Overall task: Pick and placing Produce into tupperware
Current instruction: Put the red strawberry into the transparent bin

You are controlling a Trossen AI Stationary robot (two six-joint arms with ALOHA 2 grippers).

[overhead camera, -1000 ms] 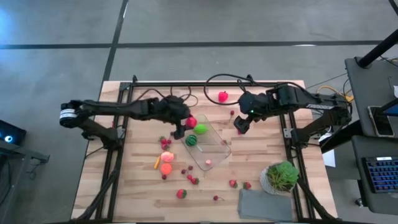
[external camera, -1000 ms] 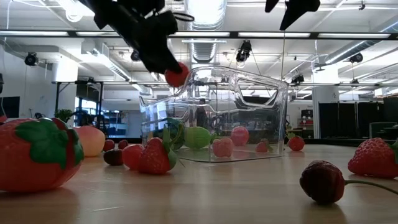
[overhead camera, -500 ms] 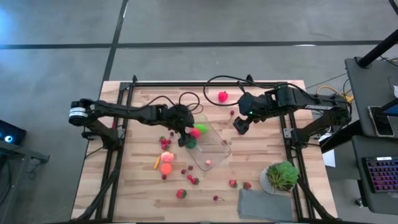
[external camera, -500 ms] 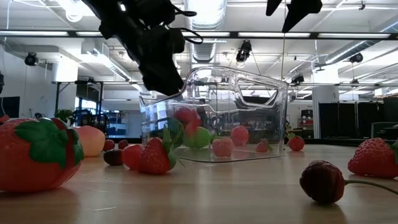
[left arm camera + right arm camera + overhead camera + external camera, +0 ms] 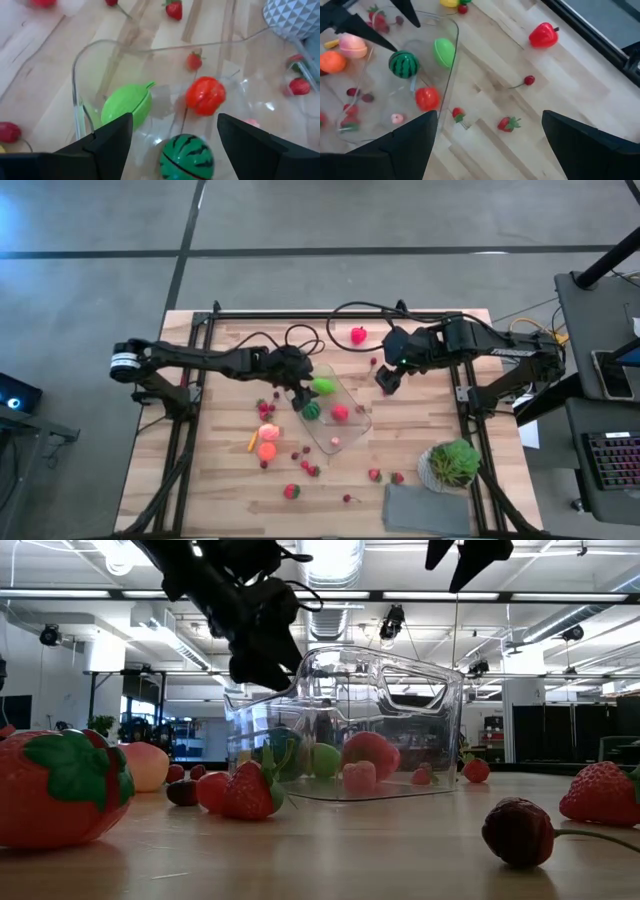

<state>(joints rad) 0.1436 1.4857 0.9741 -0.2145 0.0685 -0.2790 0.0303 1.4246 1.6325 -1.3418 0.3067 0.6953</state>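
Observation:
The clear tupperware tub [image 5: 362, 422] stands at the table's middle. It holds a red tomato-like fruit [image 5: 340, 412], a green fruit [image 5: 323, 387], a small watermelon [image 5: 311, 409] and a pink piece [image 5: 335, 442]. My left gripper [image 5: 298, 392] hangs open and empty over the tub's left end. Its wrist view shows the red fruit [image 5: 205, 95], green fruit [image 5: 127, 103] and watermelon [image 5: 186, 155] below it. My right gripper [image 5: 386, 383] is open and empty above the table, right of the tub. More produce lies loose around the tub.
A red pepper [image 5: 358, 334] lies at the far side. A peach and an orange [image 5: 267, 442] and small berries lie left of the tub, and strawberries [image 5: 385, 476] lie near the front. A potted plant [image 5: 453, 464] and a grey cloth [image 5: 428, 509] sit at the near right.
My left gripper has carried the red fruit from the tub's far-left edge over the tub and let it go. The fruit has dropped in and rolled to the tub's middle, beside the watermelon.

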